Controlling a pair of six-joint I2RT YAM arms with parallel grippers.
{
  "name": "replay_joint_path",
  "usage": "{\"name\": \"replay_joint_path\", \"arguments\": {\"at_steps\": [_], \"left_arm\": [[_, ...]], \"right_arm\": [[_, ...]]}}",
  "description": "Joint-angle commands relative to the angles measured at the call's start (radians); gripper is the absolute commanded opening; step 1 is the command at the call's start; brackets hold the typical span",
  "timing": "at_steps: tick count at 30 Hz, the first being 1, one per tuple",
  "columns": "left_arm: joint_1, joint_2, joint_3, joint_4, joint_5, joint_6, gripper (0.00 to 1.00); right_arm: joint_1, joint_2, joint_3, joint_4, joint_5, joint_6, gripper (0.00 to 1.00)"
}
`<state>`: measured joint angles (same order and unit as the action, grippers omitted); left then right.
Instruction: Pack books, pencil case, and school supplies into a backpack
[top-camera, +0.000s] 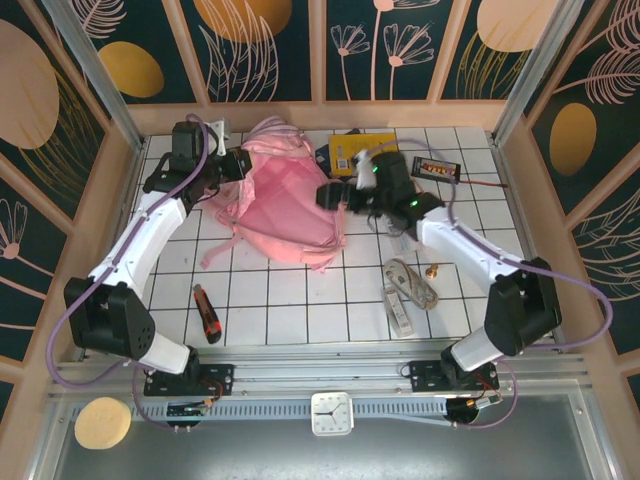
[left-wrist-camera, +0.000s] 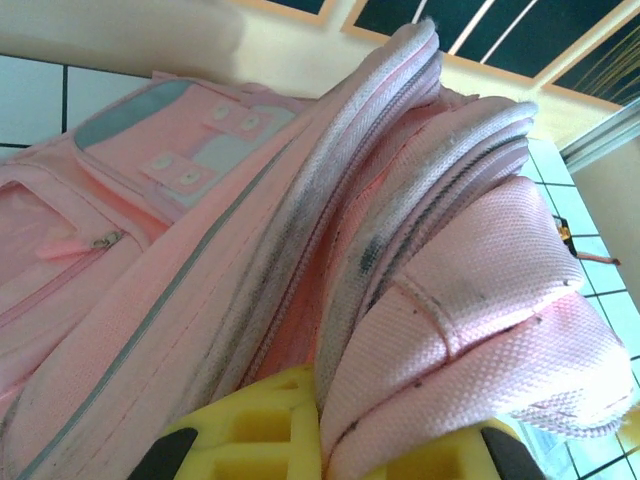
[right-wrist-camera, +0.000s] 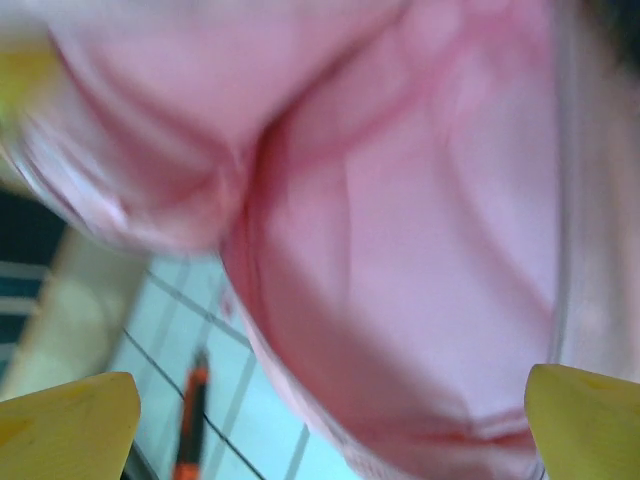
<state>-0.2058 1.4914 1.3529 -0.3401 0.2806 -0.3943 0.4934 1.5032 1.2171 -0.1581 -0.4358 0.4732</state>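
Both grippers are at the pink backpack (top-camera: 290, 205).
Your left gripper (left-wrist-camera: 330, 445) pinches a padded fold of it between the jaws. Your right gripper (right-wrist-camera: 330, 425) stands wide apart, with blurred pink cloth ahead. Beyond the right jaws the yellow book (top-camera: 350, 152) is partly covered and its print is unreadable. Free tiles lie under them, beside the utility knife (right-wrist-camera: 190, 420).

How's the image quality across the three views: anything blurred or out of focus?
Top external: sharp except for the motion-blurred right gripper, and evenly lit, the backpack crisp with only soft shadows. Left wrist: in focus, the fabric weave clearly resolved. Right wrist: heavily blurred, the pink fabric smeared and the utility knife just a soft streak.
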Motion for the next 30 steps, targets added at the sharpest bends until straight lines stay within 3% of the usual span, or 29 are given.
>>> {"name": "replay_joint_path", "arguments": {"at_steps": [1,5,10,12,15,18,21,25,30], "left_arm": [[0.002,-0.064,0.006,0.131,0.011,-0.003,0.0],[0.002,-0.051,0.012,0.129,-0.014,-0.024,0.0],[0.002,-0.039,-0.005,0.125,-0.014,-0.032,0.0],[0.002,-0.043,-0.03,0.109,-0.015,-0.016,0.0],[0.003,-0.068,-0.076,0.074,0.003,-0.015,0.31],[0.002,-0.143,-0.121,0.054,0.024,-0.024,0.5],[0.002,-0.214,-0.096,-0.005,0.066,-0.024,0.83],[0.0,-0.222,0.072,-0.092,0.024,-0.023,0.88],[-0.004,-0.001,0.3,0.01,0.014,-0.057,0.87]], "right_arm": [[-0.145,0.043,0.105,-0.148,0.033,0.132,0.99],[-0.295,0.204,0.211,-0.188,-0.022,0.18,0.99],[-0.372,0.393,0.292,-0.055,-0.121,0.281,0.99],[-0.38,0.486,0.388,-0.092,-0.127,0.265,0.99],[-0.38,0.576,0.52,-0.165,-0.102,0.232,0.99],[-0.391,0.626,0.581,-0.171,-0.096,0.251,0.99],[-0.401,0.674,0.627,-0.149,-0.122,0.308,0.99],[-0.374,0.703,0.607,-0.013,-0.19,0.455,0.99],[-0.334,0.677,0.437,0.252,-0.206,0.68,0.99]]}}
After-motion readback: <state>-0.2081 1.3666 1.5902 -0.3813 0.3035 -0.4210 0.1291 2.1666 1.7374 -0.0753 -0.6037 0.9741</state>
